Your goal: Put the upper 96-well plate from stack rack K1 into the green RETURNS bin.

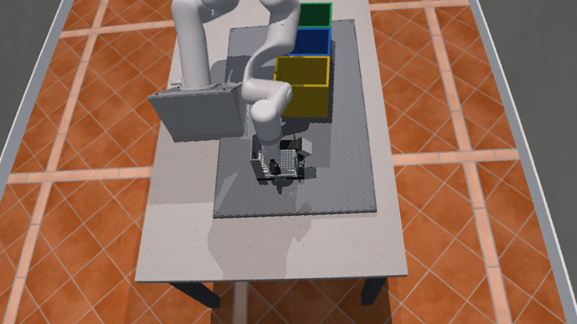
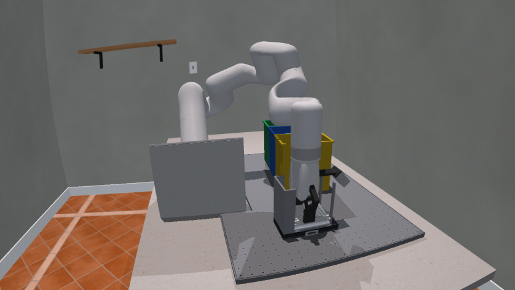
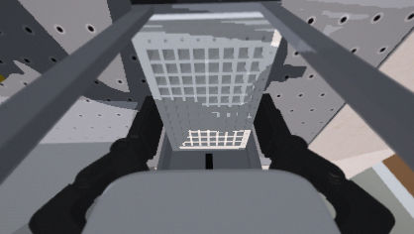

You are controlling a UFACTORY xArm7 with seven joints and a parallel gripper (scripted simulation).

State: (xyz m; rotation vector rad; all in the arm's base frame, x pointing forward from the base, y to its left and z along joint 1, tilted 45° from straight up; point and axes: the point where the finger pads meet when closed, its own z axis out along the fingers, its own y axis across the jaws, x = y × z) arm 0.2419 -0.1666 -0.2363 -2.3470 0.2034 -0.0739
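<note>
Arm reaching down into the rack, jaws clamped wide on the upper plate.

The counter [image 1: 180, 236] carries a grey pegboard mat [image 1: 333, 174], and the white arm [image 2: 230, 80] bends over from its base behind a grey panel [image 2: 198, 180]. Three bins stand in a row on the mat, touching: yellow [image 1: 305, 103] nearest the rack, blue [image 1: 312, 40] in the middle, green [image 1: 316, 14] farthest. The rack [image 2: 284, 205] stands near the yellow bin. Inside it the gripper [image 3: 208, 124] points down, its black fingers pressed to the two long sides of the upper plate [image 3: 208, 79], which sits in the rack.
</note>
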